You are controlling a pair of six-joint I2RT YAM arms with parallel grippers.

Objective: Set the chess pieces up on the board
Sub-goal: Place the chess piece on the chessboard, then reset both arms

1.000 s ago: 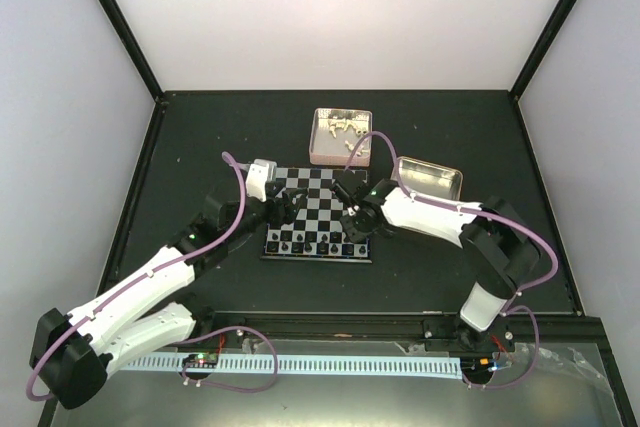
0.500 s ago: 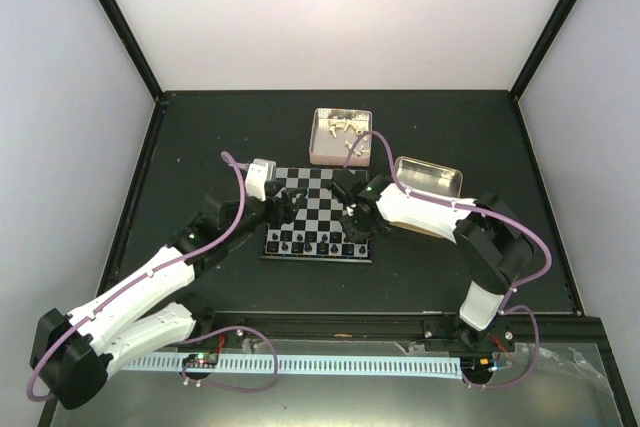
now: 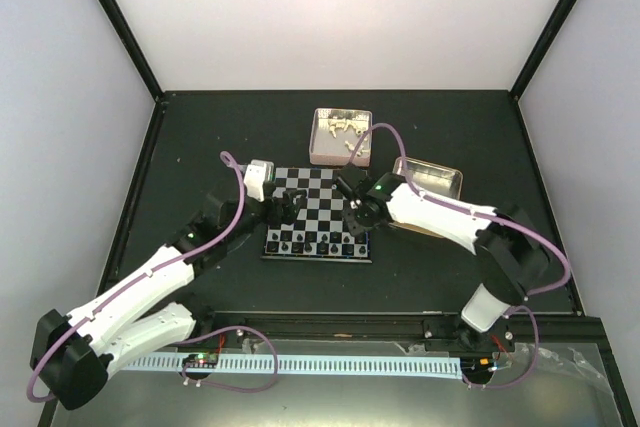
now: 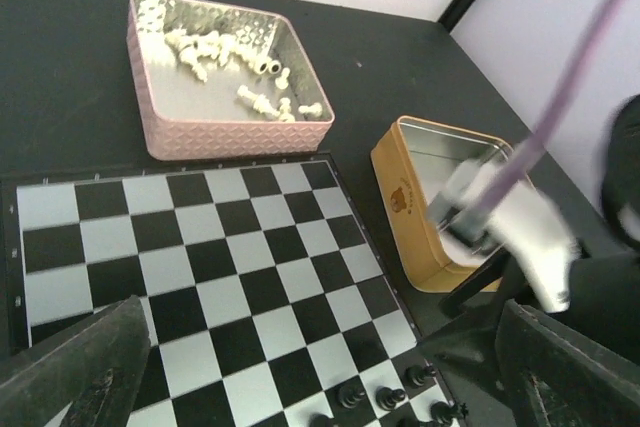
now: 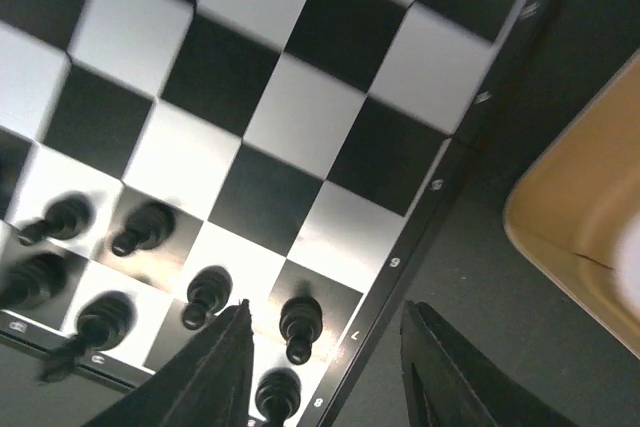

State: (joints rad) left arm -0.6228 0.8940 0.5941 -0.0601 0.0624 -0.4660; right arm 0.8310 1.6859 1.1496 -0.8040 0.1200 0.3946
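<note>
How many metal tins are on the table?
2. A pink embossed metal tin, holding cream-white chess pieces, sits beyond the black-and-silver chessboard's far edge; a golden metal tin sits off its right side.

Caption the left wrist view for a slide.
Open left gripper above the board; cream pieces lie in the pink tin, black pieces stand along one edge.

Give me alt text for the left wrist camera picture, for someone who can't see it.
A black-and-silver chessboard fills the lower left, mostly bare, with a few black pieces at its bottom edge. Behind it a pink tin holds cream pieces; an orange tin sits to the right, partly hidden by the blurred right arm.
</note>
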